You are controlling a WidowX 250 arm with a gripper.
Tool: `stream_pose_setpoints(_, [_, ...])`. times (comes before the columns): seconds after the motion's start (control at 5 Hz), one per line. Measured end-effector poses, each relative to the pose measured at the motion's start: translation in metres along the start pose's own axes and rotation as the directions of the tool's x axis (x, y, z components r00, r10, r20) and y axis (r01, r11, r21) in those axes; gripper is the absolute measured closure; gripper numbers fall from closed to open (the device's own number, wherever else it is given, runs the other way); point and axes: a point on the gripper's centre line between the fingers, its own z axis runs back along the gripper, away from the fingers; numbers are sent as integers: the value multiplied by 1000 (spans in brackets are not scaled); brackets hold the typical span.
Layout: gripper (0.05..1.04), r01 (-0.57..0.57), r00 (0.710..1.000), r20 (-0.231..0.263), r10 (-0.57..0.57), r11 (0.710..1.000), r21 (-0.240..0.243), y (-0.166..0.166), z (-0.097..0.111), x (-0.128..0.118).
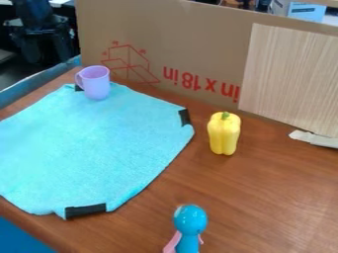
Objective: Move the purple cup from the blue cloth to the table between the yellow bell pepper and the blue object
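End effector (53, 53) hangs downward at upper left, beyond purple mug (96, 84).

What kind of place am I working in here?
Probably a lab or workshop tabletop: a wooden table with a blue cloth held by black tape, and a cardboard panel standing behind.

mug (97, 83): lilac | cloth (99, 148): turquoise | pepper (224, 134): yellow, green stem | figurine (190, 221): blue, pink
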Motion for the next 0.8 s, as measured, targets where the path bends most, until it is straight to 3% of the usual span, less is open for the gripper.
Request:
stream_pose_setpoints(0.4, [83,-59,997,54,62,996,-65,-4,-27,15])
stream_pose_setpoints(0.8, [83,-103,994,12,105,990,-96,-11,-48,32])
